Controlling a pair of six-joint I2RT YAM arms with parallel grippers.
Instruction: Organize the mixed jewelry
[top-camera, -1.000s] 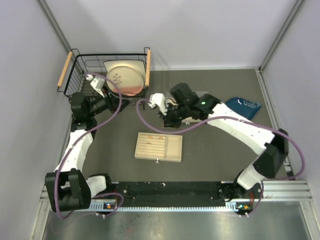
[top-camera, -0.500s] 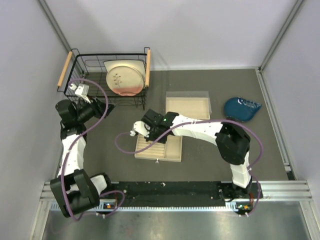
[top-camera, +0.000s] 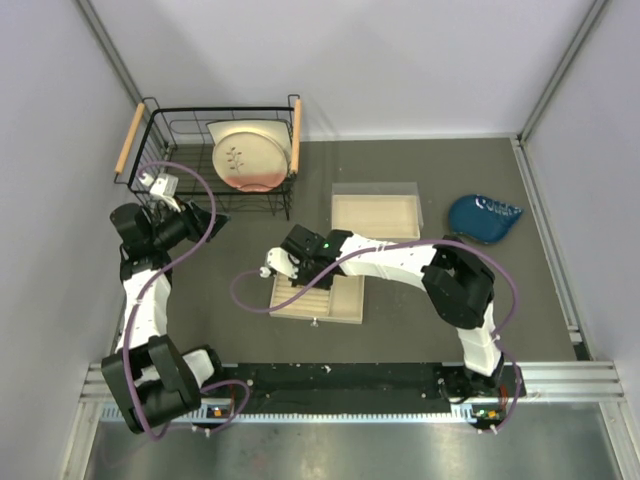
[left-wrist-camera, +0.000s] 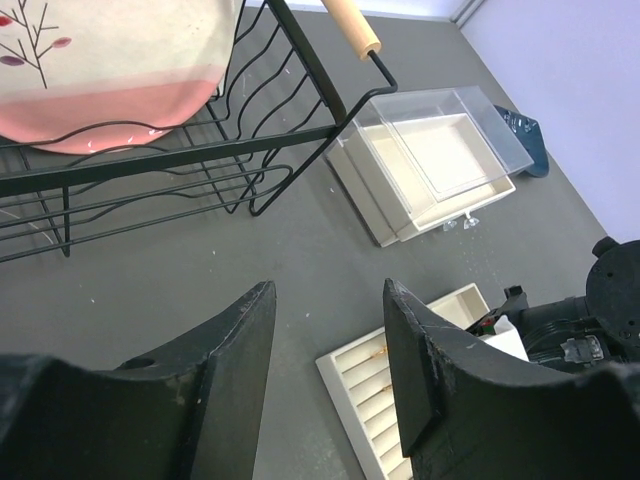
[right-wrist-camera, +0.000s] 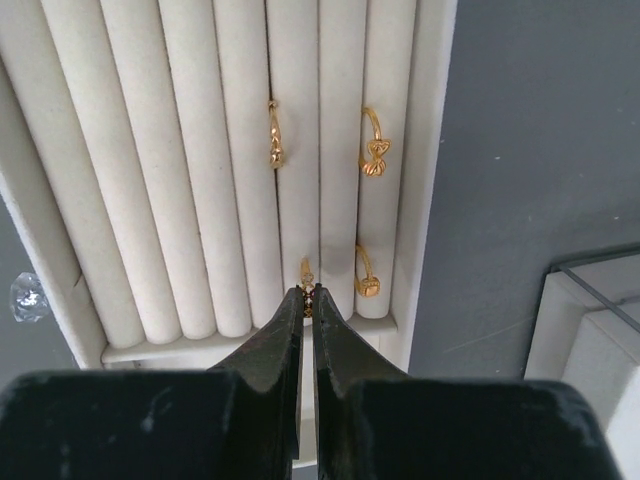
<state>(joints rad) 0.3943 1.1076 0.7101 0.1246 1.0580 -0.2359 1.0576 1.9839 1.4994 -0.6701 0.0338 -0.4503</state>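
Note:
The beige ridged tray (top-camera: 340, 300) lies at the table's middle; in the right wrist view its rim (right-wrist-camera: 430, 150) frames the ridges. Gold rings sit in its slots: one with a twisted top (right-wrist-camera: 274, 135), one with a bow (right-wrist-camera: 374, 147), one with a square top (right-wrist-camera: 366, 275). My right gripper (right-wrist-camera: 308, 297) is shut on a small gold ring (right-wrist-camera: 307, 275) at the near end of a slot; in the top view it (top-camera: 288, 268) is over the tray's left part. My left gripper (left-wrist-camera: 330, 300) is open and empty, held high beside the basket. The silver hoop is out of view.
A black wire basket (top-camera: 190, 125) with a cream and pink plate (top-camera: 245, 155) stands at the back left. A clear box holding a beige drawer (top-camera: 375, 213) sits behind the tray. A dark blue object (top-camera: 485, 215) lies at the right.
My right arm has swung from beside the clear box down and left onto the tray. My left arm has turned left, away from the basket's front.

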